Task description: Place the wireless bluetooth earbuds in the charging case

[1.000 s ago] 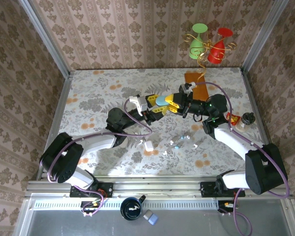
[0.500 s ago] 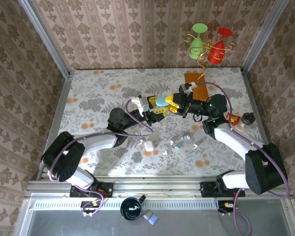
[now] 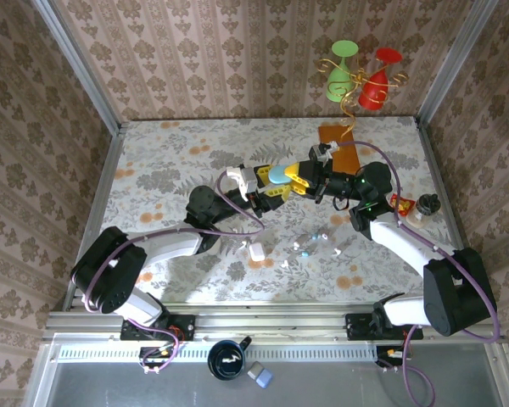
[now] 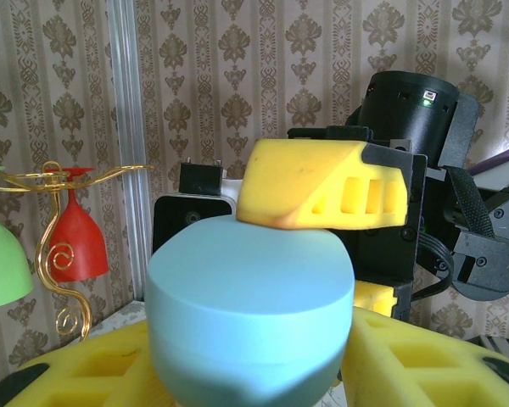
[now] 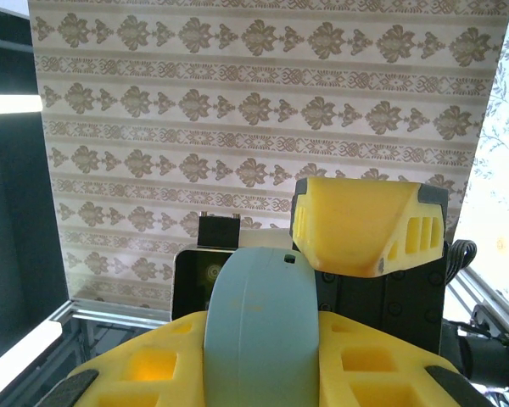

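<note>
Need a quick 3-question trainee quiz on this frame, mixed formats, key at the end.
1. True or false: the light-blue pebble-shaped charging case rests on the floral table.
2. The left gripper and right gripper meet at the case. Which appear shut on it? A) left alone B) right alone C) both
3. Fill in: in the top view, the white oval case lies to the ___ of the tiny scattered earbuds.
Key: 1 false, it is held in the air; 2 B; 3 left.
</note>
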You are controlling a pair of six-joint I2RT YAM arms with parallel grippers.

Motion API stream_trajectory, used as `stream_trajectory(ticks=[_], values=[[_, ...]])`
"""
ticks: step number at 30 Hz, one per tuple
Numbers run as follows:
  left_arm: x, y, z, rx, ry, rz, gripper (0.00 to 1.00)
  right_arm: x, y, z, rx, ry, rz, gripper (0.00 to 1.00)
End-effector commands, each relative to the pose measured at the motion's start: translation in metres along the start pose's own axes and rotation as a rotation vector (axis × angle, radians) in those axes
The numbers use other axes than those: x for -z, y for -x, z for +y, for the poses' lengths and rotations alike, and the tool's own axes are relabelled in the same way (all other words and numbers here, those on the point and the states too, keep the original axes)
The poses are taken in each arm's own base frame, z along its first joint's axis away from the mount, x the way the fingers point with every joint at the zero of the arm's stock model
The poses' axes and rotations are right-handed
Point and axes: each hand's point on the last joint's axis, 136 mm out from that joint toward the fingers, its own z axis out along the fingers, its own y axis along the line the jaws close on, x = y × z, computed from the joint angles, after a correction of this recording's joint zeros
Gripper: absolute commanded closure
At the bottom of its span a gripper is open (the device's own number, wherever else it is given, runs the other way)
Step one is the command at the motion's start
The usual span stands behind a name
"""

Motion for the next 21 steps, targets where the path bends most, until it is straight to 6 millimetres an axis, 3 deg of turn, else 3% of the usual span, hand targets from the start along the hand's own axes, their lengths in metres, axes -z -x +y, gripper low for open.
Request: stream_trajectory(ticks=[1, 14, 21], values=[[-0.0033, 0.0331, -0.0095, -0.04, -0.028, -0.081, 0.51, 0.0011, -0.005, 0.0041, 0.03, -0.001, 0.015, 1.0], [-0.0022, 0.0346, -0.012, -0.048, -0.028, -0.085, 0.49, 0.0007, -0.0039, 0.0022, 0.028, -0.007, 0.011, 1.0], [-0.0042, 0.0272, -0.0112, -0.04, -0.036, -0.07, 0.55, 0.0007, -0.0047, 0.0074, 0.035, 0.0, 0.012, 1.0]])
